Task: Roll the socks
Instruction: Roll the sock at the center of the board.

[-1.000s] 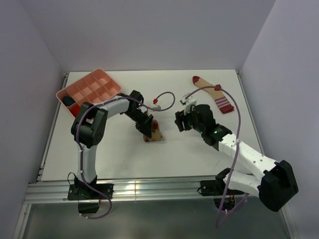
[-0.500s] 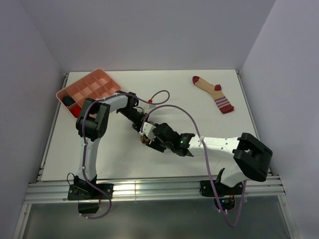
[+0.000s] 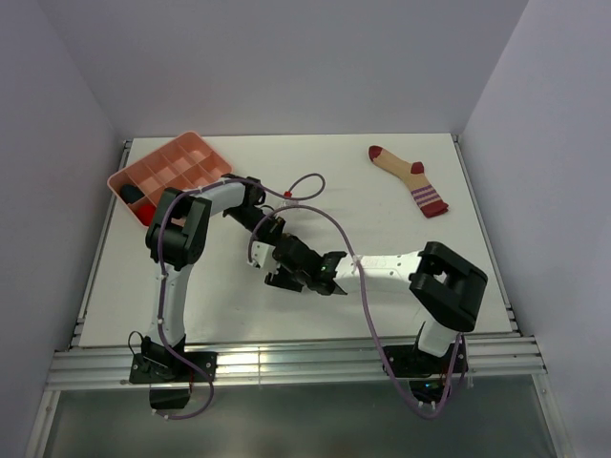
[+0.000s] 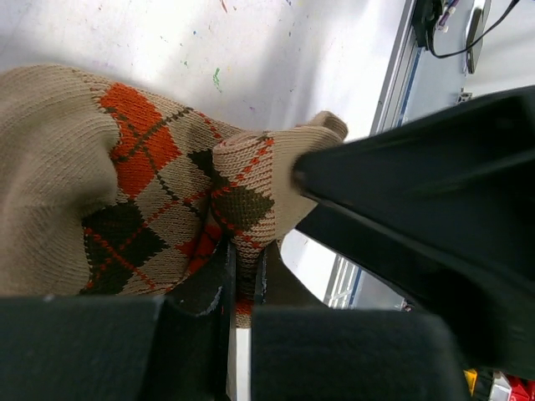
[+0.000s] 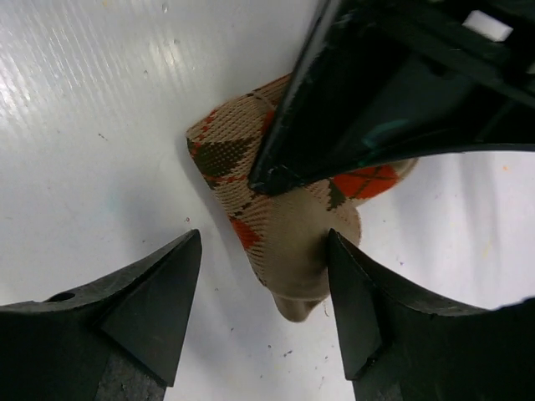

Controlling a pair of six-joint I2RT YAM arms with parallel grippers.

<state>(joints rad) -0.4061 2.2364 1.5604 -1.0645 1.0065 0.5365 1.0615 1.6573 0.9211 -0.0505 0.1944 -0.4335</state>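
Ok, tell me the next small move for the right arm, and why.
Probably ease the right gripper forward and close on the free end of the argyle sock. Its jaws stand open astride that end, while the left gripper is shut on a fold of the same sock, so a second grip seems needed to roll it.

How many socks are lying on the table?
2. The argyle sock is bunched up in the middle of the table. The striped sock lies flat at the far right. The bundles in the pink tray may be more socks; I cannot tell.
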